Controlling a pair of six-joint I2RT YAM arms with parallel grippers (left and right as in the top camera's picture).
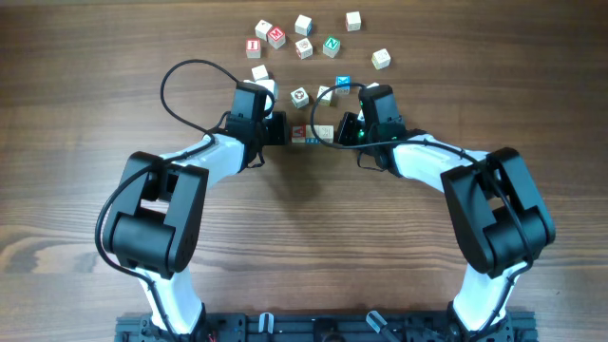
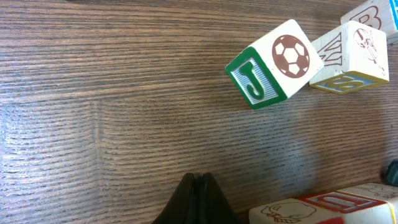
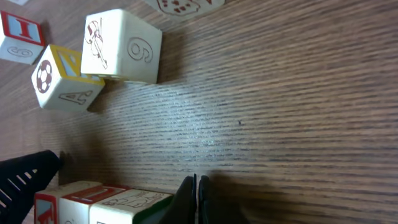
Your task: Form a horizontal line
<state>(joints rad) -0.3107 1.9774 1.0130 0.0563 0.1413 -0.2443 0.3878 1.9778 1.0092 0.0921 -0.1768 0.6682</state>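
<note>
1. Your left pincer [image 2: 198, 186] sits nearest the wrist lens, its fingers pressed together with nothing between them, low over the wooden desk [image 2: 124, 93].
2. Your right pincer [image 3: 197, 186] is pressed together and empty too. Its tip appears to meet the green-edged end of the row of letter cubes [image 3: 93, 202].
3. Seen from overhead, that row lies left to right on the desk between your two pincers. A red-lettered cube [image 1: 298, 132] is at its left end, with the left pincer just beside it.
4. Just beyond the row you have a soccer-ball cube [image 2: 273, 62] with a green J, turned askew. A pale figure cube [image 2: 351, 53] is close beside it.
5. Farther back, the loose cubes [image 1: 303, 47] lie scattered, well apart from the row.
</note>
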